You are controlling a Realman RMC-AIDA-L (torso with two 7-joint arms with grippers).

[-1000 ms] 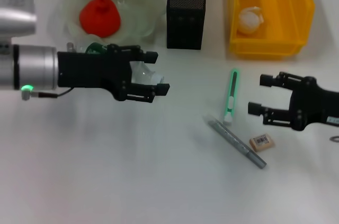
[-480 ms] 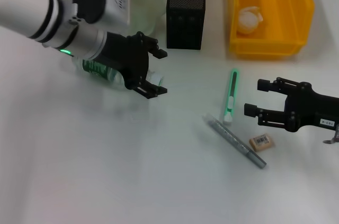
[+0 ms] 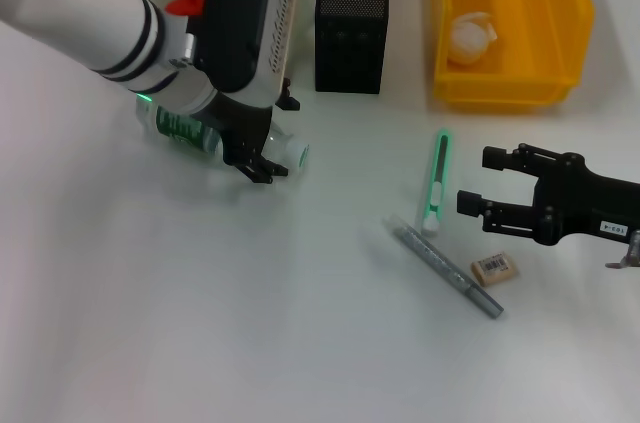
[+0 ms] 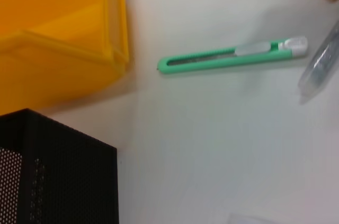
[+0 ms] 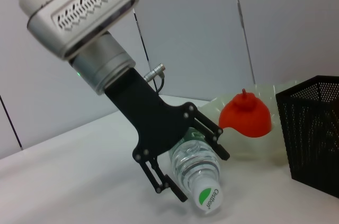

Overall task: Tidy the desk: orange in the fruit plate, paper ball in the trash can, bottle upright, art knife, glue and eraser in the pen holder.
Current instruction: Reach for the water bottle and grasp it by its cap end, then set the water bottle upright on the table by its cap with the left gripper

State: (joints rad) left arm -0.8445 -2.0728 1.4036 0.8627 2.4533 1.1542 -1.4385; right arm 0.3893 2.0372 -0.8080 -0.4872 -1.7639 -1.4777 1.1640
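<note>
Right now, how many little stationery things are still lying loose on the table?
3, grouped near the right gripper: a green art knife, a grey glue stick lying slantwise just below it, and the beige eraser beside the stick's far end. None visible inside the pen holder.

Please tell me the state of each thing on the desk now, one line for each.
bottle: lying on its side, left gripper astride it
orange: in the fruit plate
paper ball: in the trash can
eraser: on the desk
right gripper: open, empty
</note>
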